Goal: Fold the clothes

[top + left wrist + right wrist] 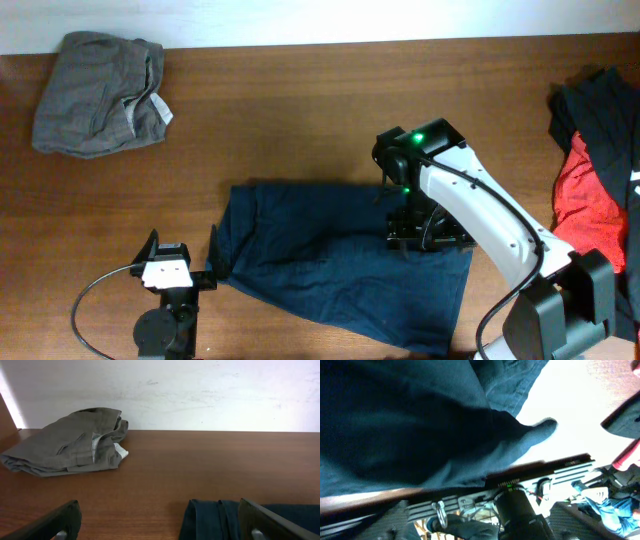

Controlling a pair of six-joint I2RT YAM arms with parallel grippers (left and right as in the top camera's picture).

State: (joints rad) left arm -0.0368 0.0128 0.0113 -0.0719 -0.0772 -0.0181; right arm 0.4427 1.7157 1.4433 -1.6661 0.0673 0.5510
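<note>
Bare desk [300,110] runs wide across the middle, between the grey-olive garment [97,95] in the far-left corner and the navy garment [330,270] (the right arm [480,205] hangs over its right part). A red and black pile [590,180] crowds the right edge. Ahead of the left claw [160,520], wood lies free.

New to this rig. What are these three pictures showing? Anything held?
Two robot arms work at a table, each ending in a two-finger gripper. One picture looks down from above; the other two come from cameras on the wrists. A navy garment lies spread in the middle, a grey garment folded at the far left, red and black clothes at the right edge. The left gripper is open and empty beside the navy garment. The right gripper hangs over it; it is open and empty too.
</note>
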